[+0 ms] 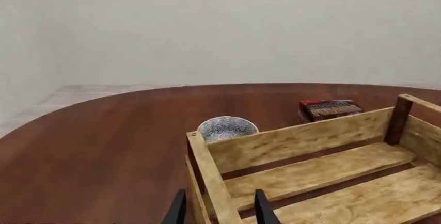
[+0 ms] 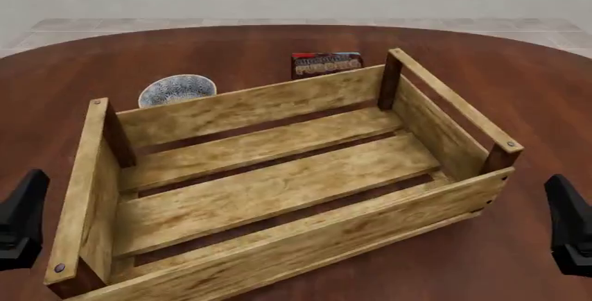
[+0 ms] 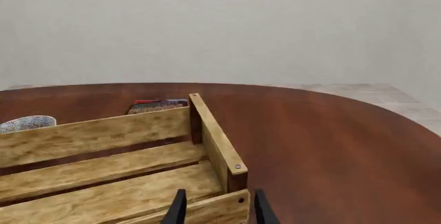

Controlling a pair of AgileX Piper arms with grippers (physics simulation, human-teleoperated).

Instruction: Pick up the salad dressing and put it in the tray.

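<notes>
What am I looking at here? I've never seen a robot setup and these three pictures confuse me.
These are simulator renders of two robot arms at a round wooden table. The front view looks down from behind the arms; the other two come from cameras behind each claw. The left claw and right claw are open, holding nothing. On the table sit a slatted wooden tray, a patterned bowl and a red-and-dark box beyond it. No salad dressing bottle is visible in any view.
</notes>
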